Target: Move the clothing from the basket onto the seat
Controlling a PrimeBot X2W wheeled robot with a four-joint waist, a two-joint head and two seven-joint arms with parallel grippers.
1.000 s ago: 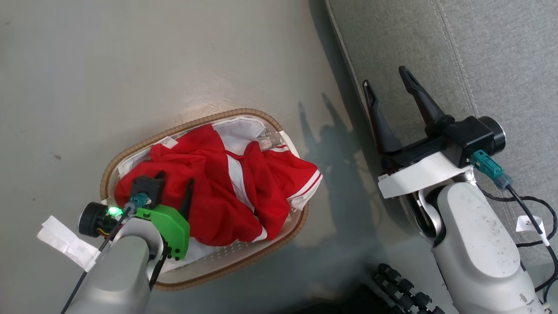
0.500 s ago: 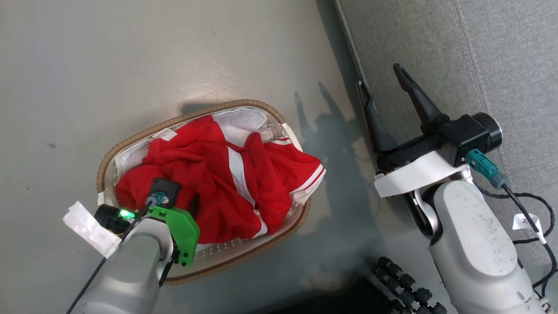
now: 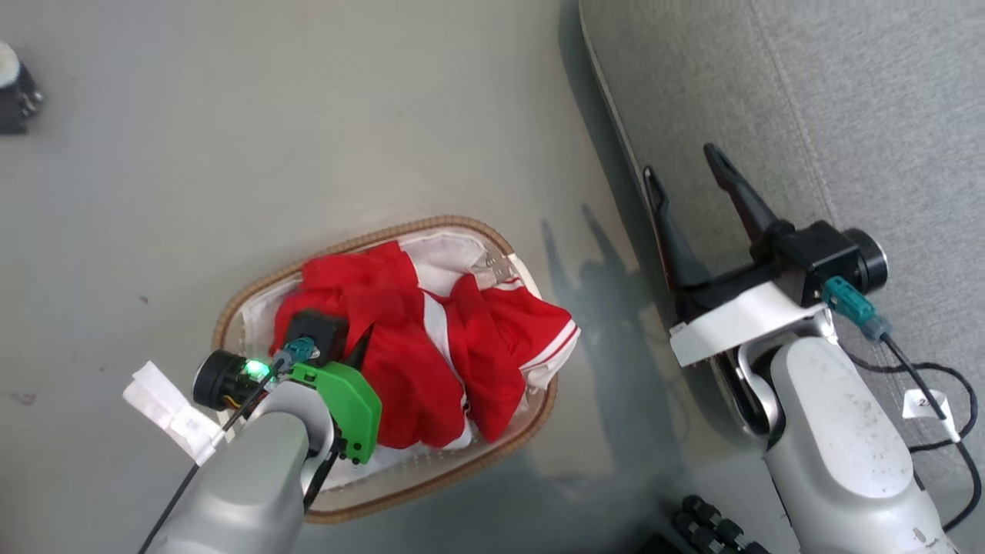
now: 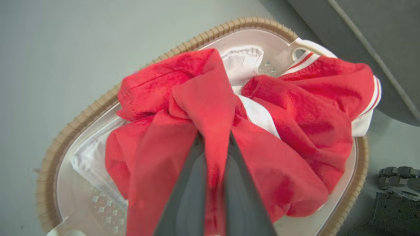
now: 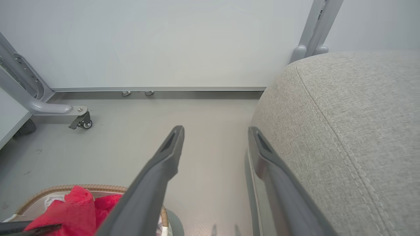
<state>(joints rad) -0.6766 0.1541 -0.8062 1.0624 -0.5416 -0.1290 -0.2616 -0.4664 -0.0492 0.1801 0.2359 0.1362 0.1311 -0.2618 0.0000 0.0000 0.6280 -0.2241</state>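
Note:
The basket (image 3: 231,323) stands on the floor left of the seat (image 3: 846,100), its white liner (image 3: 454,250) showing at the far end. Red clothing (image 3: 431,354) with white striped trim is heaped in it, one hem hanging over the right rim. My left gripper (image 3: 358,350) is above the heap. In the left wrist view it (image 4: 215,139) is shut on a raised fold of the red clothing (image 4: 295,114), above the basket (image 4: 98,105). My right gripper (image 3: 681,163) stands open and holds nothing, over the seat's left edge; its wrist view shows it (image 5: 215,131) beside the seat (image 5: 344,131).
Grey floor surrounds the basket. A dark object (image 3: 15,100) sits at the far left. Black rollers of my base (image 3: 716,523) lie at the bottom. A grey frame with a caster (image 5: 82,122) stands against the wall ahead. Cables (image 3: 923,377) hang from my right arm.
The head camera has shifted. My left gripper has shut on a red fold and risen a little, and the garment's left side has gathered toward it. The right gripper stays open.

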